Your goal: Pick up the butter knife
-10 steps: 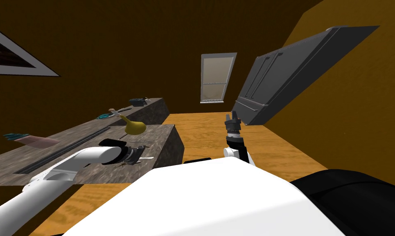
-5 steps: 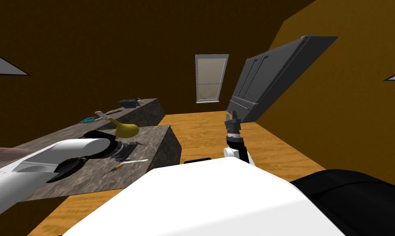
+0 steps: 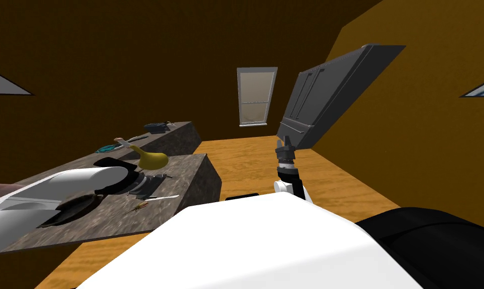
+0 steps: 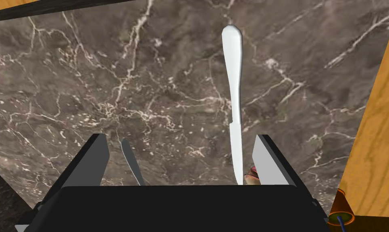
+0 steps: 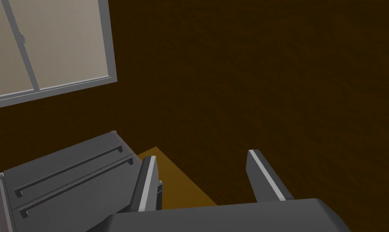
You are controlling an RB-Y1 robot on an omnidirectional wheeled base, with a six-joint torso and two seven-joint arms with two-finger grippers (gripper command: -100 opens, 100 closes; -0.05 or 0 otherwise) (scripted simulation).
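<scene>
Two spread fingers of the left hand now straddle the white butter knife on the veined worktop after drawing back from it, so closing is not likely to follow yet.

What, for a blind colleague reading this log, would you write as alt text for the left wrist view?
A white butter knife lies flat on a veined brown-grey counter, pointing towards the open left pincer, between its fingers and close to one. Orange wood floor shows past the counter's edge.
</scene>
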